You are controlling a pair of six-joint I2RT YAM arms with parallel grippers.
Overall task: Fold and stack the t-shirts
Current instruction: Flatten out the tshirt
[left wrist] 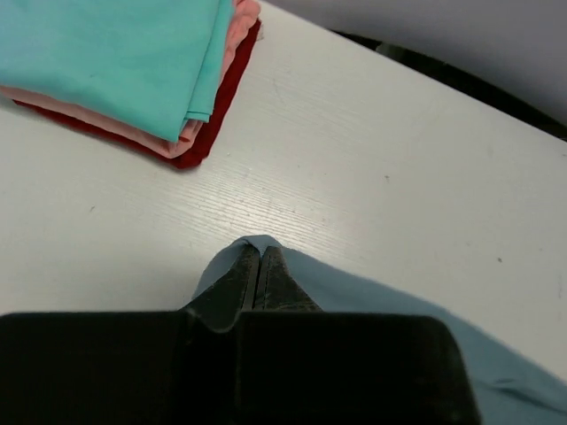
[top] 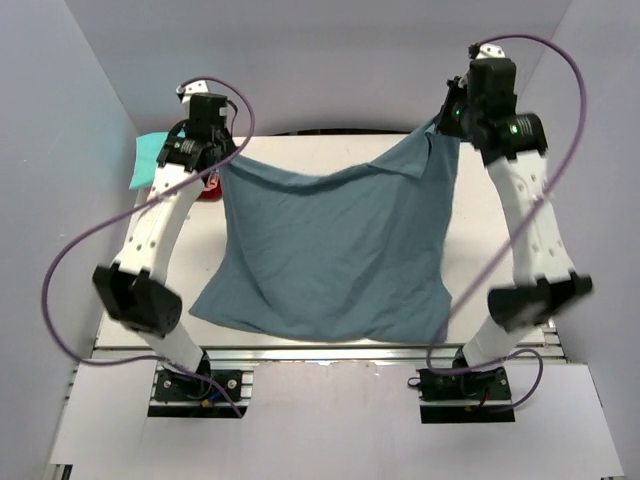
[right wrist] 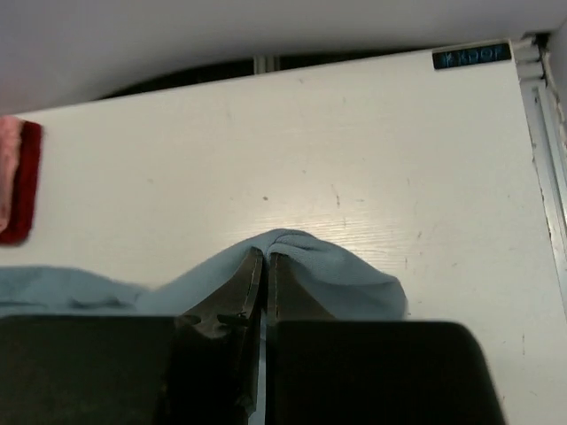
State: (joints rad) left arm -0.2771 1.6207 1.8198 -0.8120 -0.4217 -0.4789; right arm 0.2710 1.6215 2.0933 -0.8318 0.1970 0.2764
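A large slate-blue t-shirt (top: 330,250) hangs stretched between both grippers above the white table, its lower edge draped near the front. My left gripper (top: 222,160) is shut on the shirt's far left corner (left wrist: 257,243). On the far right corner (right wrist: 292,243) my right gripper (top: 447,128) is shut too. A stack of folded t-shirts, teal (left wrist: 115,53) on salmon-pink (left wrist: 168,142) on red (left wrist: 217,115), lies at the far left of the table; in the top view the teal one (top: 150,160) pokes out behind the left arm.
The white table (top: 470,250) shows bare at the right of the shirt. Grey walls close in on three sides. Purple cables loop out from both arms. The metal frame edge (top: 330,352) runs along the table front.
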